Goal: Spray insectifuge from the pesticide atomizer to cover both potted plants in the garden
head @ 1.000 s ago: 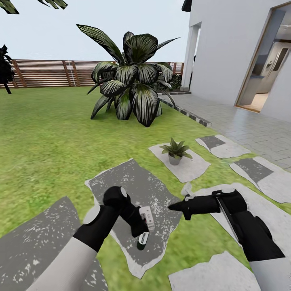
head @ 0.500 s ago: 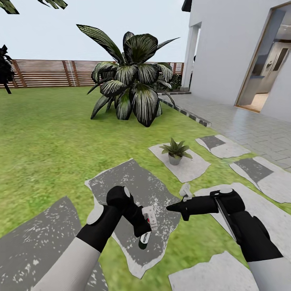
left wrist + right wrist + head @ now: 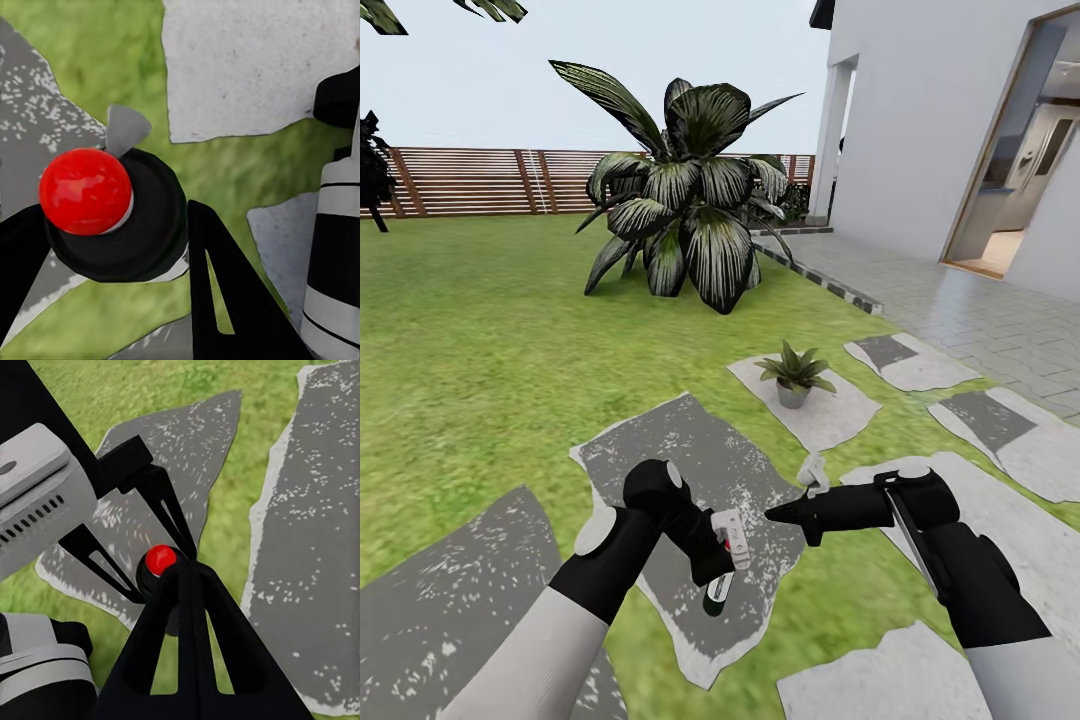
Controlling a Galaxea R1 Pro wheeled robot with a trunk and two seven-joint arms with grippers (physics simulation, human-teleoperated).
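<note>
Head view: the left gripper is clamped on the pesticide atomizer, so pickup looks done; one potted plant stands ahead of it, well apart, unsprayed as far as I can judge.

Left wrist view: its fingers flank the bottle's red cap.

Right wrist view: the right gripper seems closed, empty, pointing at that cap.

A dark-green bottle with a white label was shown as the pesticide atomizer, its round cap bright red over black. Both claws, left and right, were black. The stepping stones were grey, white-speckled, against green lawn. The big plant was dark green, pale-striped.
</note>
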